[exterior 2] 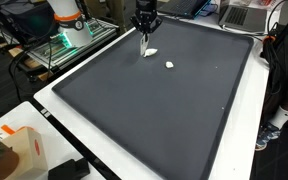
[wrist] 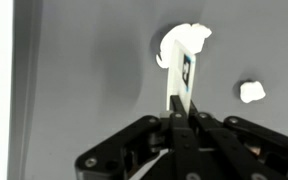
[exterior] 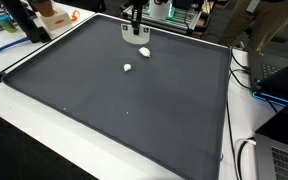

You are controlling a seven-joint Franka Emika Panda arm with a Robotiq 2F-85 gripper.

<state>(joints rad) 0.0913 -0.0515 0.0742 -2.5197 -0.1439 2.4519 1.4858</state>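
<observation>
The gripper (wrist: 181,118) has its jaws drawn together on a flat white scraper (wrist: 180,88). The scraper is pinched at its near end and runs straight out from the fingertips in the wrist view, with a dark stripe showing along its face. Its far end meets a white lump (wrist: 184,40) lying on the dark mat (wrist: 84,80). The tip overlaps the lump's edge, though whether it presses into it or only rests against it cannot be told.

In both exterior views the gripper (exterior 2: 145,30) stands upright near the far edge of the mat (exterior 2: 144,120), and the scraper (exterior 2: 146,42) points down to the surface. The white lump (exterior 2: 152,51) lies at the foot of the scraper, just beside its tip. A smaller white piece (exterior 2: 169,65) lies near it on the mat, apart from both the lump and the scraper. The wrist view shows this piece (wrist: 251,91) off to one side of the scraper, not touching it.

In an exterior view the gripper (exterior: 135,22) hangs over the lump (exterior: 142,51), with the smaller white piece (exterior: 128,68) a little nearer the camera. The mat (exterior: 104,110) covers most of a white table (exterior: 24,130) — cables and a laptop (exterior: 284,150) lie along one edge.
</observation>
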